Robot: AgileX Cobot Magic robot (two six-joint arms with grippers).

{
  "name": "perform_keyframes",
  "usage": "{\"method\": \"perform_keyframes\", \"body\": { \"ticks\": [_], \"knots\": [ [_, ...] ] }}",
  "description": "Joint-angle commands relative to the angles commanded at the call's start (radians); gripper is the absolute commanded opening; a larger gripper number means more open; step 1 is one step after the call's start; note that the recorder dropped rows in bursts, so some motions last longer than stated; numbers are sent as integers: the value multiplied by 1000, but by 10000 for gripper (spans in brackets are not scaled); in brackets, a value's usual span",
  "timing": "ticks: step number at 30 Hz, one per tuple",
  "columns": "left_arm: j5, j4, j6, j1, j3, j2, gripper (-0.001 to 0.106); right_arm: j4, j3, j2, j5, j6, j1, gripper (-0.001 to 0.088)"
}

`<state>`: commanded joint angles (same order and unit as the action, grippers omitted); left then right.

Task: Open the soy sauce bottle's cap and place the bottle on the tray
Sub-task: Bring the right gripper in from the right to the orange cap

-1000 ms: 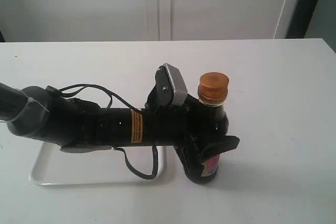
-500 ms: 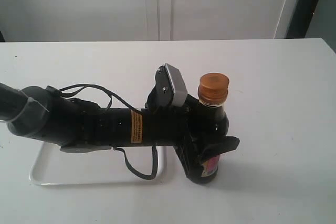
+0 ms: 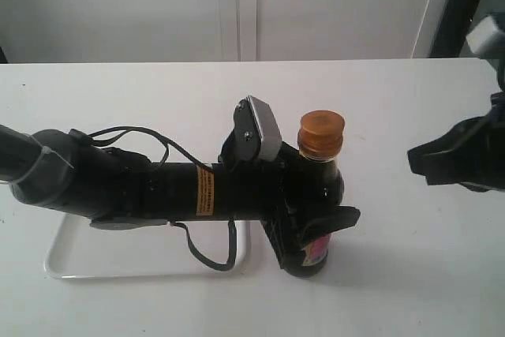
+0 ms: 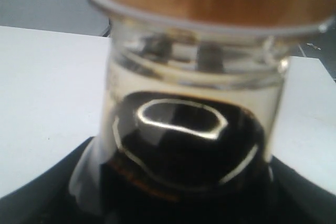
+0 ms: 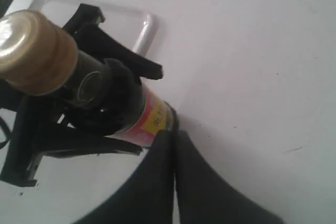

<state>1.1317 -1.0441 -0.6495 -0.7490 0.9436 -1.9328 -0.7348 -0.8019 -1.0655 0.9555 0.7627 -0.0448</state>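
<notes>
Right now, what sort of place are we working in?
Probably a lab or test bench, not a kitchen: a bare white table against plain white panels, holding only the soy sauce bottle and a white tray. The left claw grips the bottle.

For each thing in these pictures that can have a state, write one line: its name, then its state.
soy sauce bottle: upright on the table, off the tray, clamped by the left gripper.
cap: shut on the bottle's neck.
tray: on the table, nothing seen resting in it, partly hidden by the left arm.
left gripper: shut around the bottle's body.
right gripper: fingers pressed together, holding nothing, clear of the bottle.
</notes>
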Motion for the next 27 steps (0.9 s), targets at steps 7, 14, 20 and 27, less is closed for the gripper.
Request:
{"method": "perform_keyframes", "body": {
  "ticks": [7, 14, 20, 27],
  "knots": [
    [-2, -16, 0, 0, 0, 0, 0, -233, -79, -131, 266, 185, 86, 0],
    [-2, -16, 0, 0, 0, 0, 0, -270, -84, -205, 266, 203, 83, 0],
    [-2, -16, 0, 0, 0, 0, 0, -296, -84, -205, 266, 203, 52, 0],
    [-2, -16, 0, 0, 0, 0, 0, -305, -84, -206, 266, 203, 6, 0]
  ]
}}
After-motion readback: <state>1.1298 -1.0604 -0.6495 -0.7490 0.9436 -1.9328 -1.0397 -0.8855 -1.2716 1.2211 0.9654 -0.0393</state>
